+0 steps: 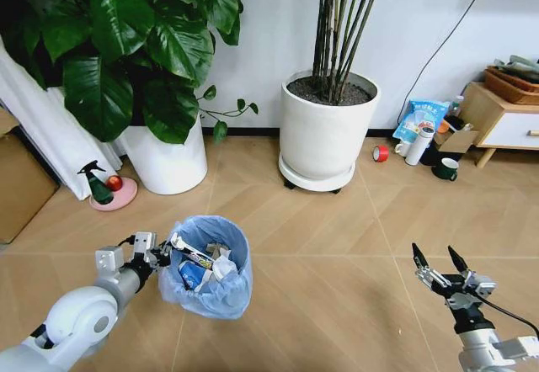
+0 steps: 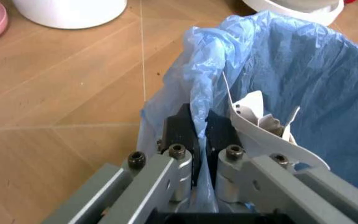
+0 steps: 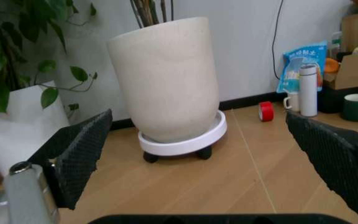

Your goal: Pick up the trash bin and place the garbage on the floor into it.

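Crinkly blue plastic is what your left gripper is pinching: its black fingers are squeezed together on the bag-lined rim of the trash bin, on the side nearest your left arm. The bin sits low over the floor, in front of the two white plant pots, and you can see garbage already inside it, white scraps and a blue-white packet. Your right gripper hangs off to the right, well apart from the bin, fingers spread wide with nothing between them.
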Controlling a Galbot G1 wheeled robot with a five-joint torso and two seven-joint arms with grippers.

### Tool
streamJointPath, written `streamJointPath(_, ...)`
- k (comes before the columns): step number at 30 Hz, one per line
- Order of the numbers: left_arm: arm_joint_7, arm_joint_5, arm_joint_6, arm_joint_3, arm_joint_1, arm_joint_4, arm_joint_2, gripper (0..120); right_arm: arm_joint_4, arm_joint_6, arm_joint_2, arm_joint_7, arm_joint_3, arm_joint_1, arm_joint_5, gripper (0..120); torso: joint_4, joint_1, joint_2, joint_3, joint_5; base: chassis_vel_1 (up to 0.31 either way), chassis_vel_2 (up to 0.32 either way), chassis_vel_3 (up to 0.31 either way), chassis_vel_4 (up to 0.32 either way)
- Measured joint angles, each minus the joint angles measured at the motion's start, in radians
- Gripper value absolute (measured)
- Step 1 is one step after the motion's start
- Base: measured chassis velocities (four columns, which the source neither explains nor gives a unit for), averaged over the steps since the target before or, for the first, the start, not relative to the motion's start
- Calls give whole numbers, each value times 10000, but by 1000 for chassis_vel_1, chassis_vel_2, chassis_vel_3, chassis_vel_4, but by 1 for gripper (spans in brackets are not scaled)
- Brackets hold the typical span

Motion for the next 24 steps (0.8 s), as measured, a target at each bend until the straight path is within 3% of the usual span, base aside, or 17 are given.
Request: streamJointPath(24, -42, -134, 13, -123, -39, -60, 142, 0, 76, 81, -32, -143, 32, -87, 20, 100, -1, 0, 0, 1, -9, 199, -110, -203, 113)
